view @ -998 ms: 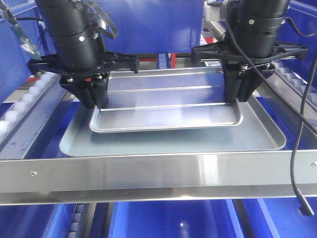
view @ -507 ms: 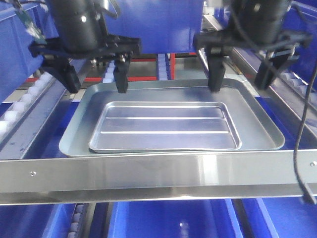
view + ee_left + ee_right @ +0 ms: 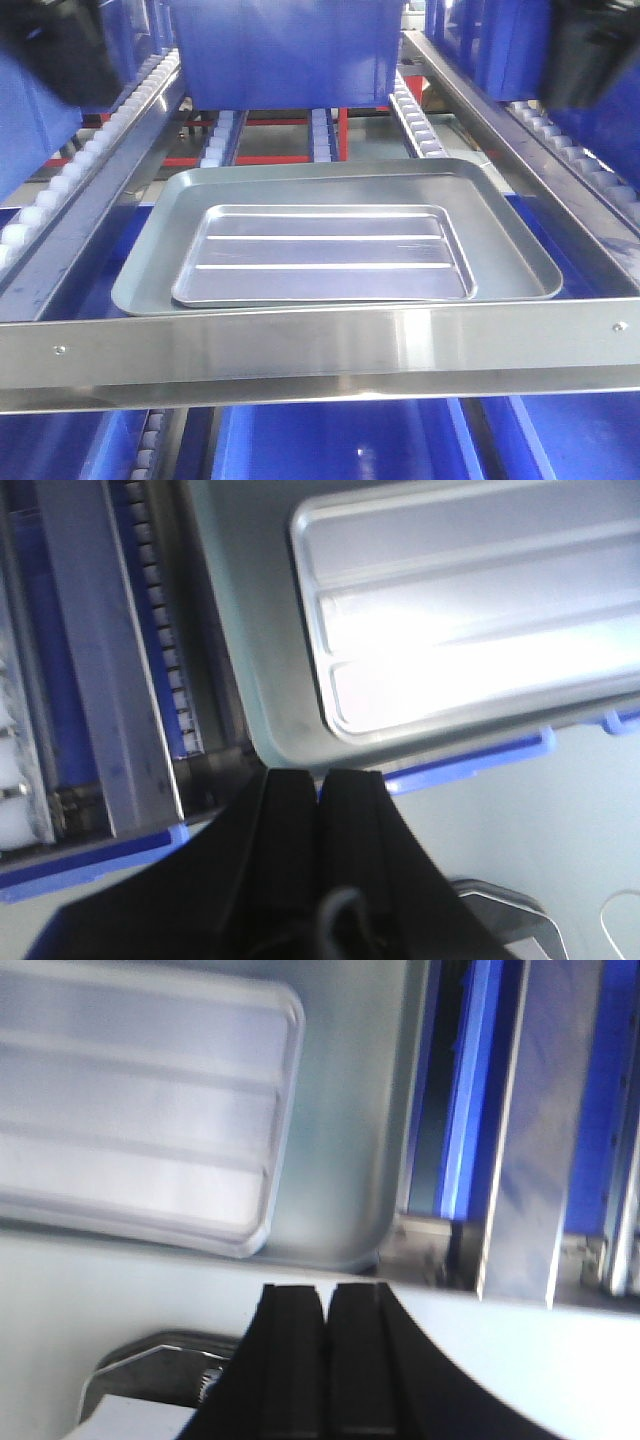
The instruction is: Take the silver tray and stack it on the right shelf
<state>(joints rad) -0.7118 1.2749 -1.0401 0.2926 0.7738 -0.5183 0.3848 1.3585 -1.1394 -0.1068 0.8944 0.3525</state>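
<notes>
Both grippers, left point(image 3: 320, 785) and right point(image 3: 325, 1300), have let go, lifted away and closed empty; the silver tray point(image 3: 325, 255) lies inside the grey tray point(image 3: 510, 235) on the shelf point(image 3: 320, 350), apparently stacked.

Both arms sit blurred at the front view's top corners; the silver tray point(image 3: 470, 600) runs off each wrist view's edge.

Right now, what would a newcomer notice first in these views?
The shiny silver tray, with two long ridges along its base, lies nested inside a larger dull grey tray, toward that tray's front edge. Both sit on the centre shelf, just behind its wide flat front bar, with white roller lanes on either side. In the wrist views both grippers' black jaws are shut and empty.
</notes>
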